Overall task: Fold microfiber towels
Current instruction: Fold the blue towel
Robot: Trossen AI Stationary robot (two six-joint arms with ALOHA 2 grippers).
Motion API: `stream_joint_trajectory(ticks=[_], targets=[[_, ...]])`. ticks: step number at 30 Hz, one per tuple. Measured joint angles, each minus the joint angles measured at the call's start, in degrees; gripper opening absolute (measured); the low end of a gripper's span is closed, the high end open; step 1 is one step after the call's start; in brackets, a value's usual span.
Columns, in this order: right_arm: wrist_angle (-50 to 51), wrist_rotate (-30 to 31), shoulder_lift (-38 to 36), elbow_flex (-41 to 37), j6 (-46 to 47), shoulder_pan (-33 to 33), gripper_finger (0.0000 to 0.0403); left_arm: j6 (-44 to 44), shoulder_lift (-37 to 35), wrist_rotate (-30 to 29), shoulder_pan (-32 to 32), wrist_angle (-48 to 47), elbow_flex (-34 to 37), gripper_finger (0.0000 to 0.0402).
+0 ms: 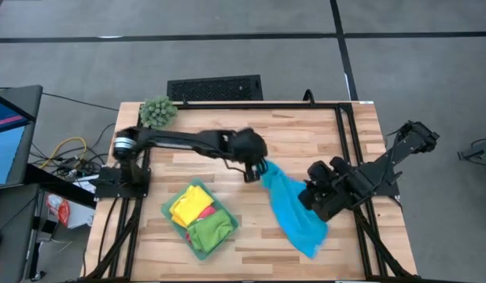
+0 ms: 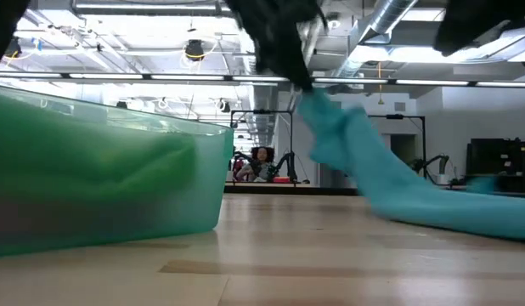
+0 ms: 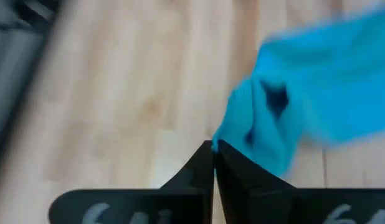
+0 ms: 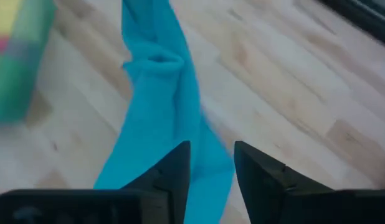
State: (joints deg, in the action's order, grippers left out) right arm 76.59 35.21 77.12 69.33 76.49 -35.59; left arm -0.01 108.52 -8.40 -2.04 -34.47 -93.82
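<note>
The bright blue towel (image 1: 294, 208) lies in a long crumpled strip on the table's right half. My left gripper (image 1: 253, 171) is shut on its far-left end, lifted off the table. In the low view the towel (image 2: 373, 161) slants down from that gripper (image 2: 284, 51) to the tabletop. My right gripper (image 1: 310, 198) is open and empty, over the strip's middle (image 4: 158, 93); I cannot tell whether it touches. The yellow (image 1: 188, 206), pink (image 1: 205, 214) and green (image 1: 211, 233) towels lie in the pale teal tray (image 1: 166, 209). My left gripper (image 3: 213, 149) pinches the blue towel's bunched end (image 3: 225, 138) between its two fingertips. That end is lifted clear; the towel hangs slack below the fingers and slants down, and its other end (image 2: 475, 217) lies on the table.
A spiky green plant ball (image 1: 156, 112) sits at the table's far left corner. The tray (image 2: 101, 170) stands near the front, left of the middle. A black frame rail (image 1: 341, 134) runs along the right side. Bare wood lies between tray and towel.
</note>
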Motion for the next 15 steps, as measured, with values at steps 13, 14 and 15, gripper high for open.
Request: stream_joint_trajectory(ticks=[13,14,15], targets=[[-15.4,9.1,0.0,-0.3,-23.7,14.2,0.0180,2.7,-16.0,-5.9,-0.1,1.5,-0.2,0.0000],[-17.5,8.8,0.0,-0.3,-26.3,15.1,0.0182,2.0,-16.0,-5.9,-0.2,1.5,-0.2,0.0000],[-19.9,8.6,0.0,-0.3,-28.7,16.0,0.0183,1.0,-15.9,-5.9,-0.4,1.4,-0.2,0.0000]])
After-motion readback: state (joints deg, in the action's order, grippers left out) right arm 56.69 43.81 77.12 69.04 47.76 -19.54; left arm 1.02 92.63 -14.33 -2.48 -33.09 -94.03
